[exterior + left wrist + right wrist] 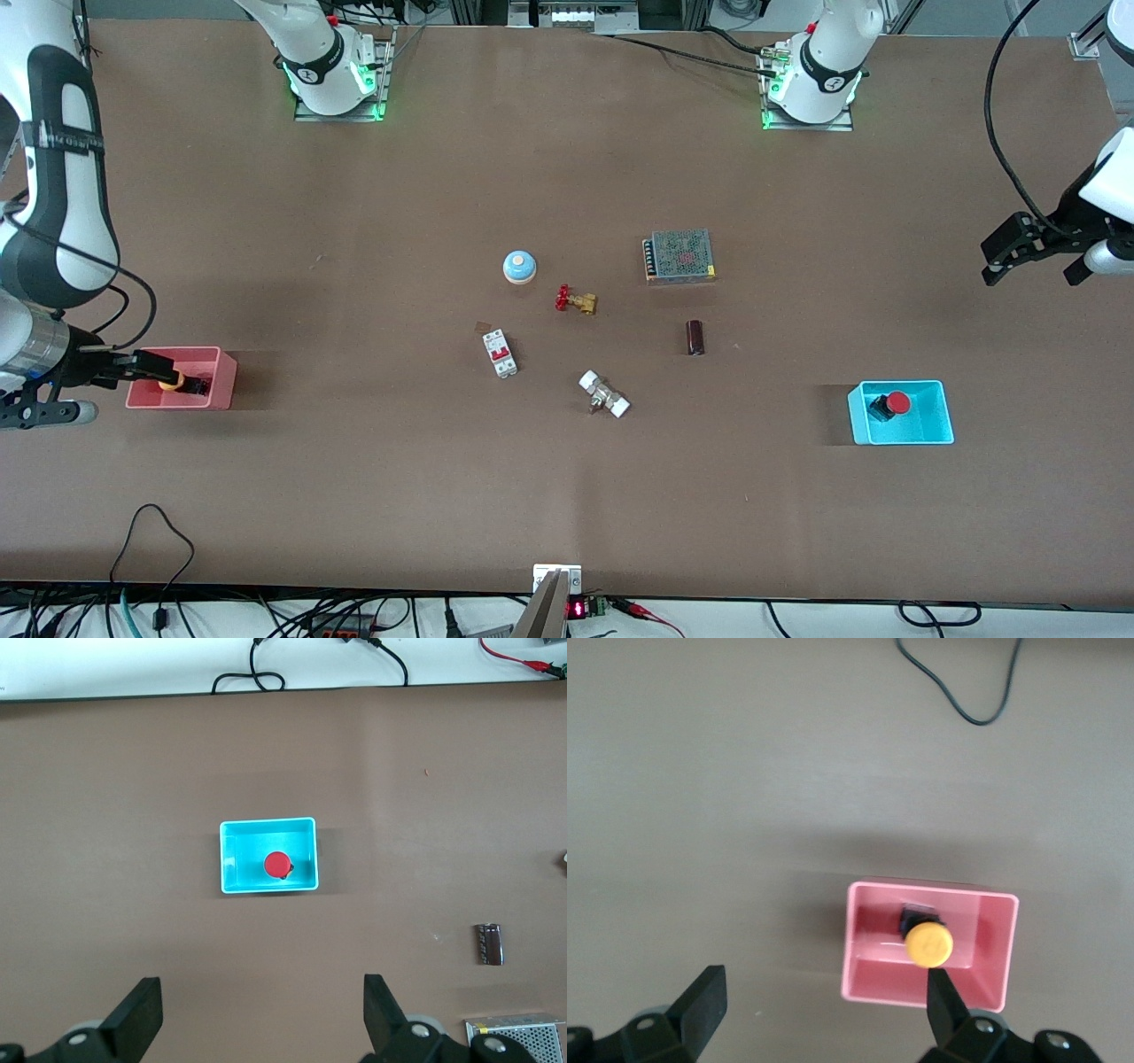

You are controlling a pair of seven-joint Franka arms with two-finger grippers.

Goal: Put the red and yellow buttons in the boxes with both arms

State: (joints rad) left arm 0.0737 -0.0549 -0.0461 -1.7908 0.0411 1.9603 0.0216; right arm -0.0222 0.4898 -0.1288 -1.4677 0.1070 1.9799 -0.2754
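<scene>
The yellow button [169, 383] lies in the pink-red box [221, 377] at the right arm's end of the table. It also shows in the right wrist view [928, 944], in the box [868, 988]. My right gripper [151, 363] [824, 988] is open and empty above the box, with one fingertip [941, 992] beside the yellow cap. The red button [897, 403] [277, 865] lies in the cyan box [941, 416] [232, 859] toward the left arm's end. My left gripper [1034, 270] [263, 992] is open and empty, high over bare table, apart from the cyan box.
In the middle of the table stand a light-blue dome [520, 267], a brass valve with a red handwheel [574, 300], a white breaker [500, 353], a white-ended fitting [604, 394], a dark cylinder [695, 338] and a metal power supply [679, 255].
</scene>
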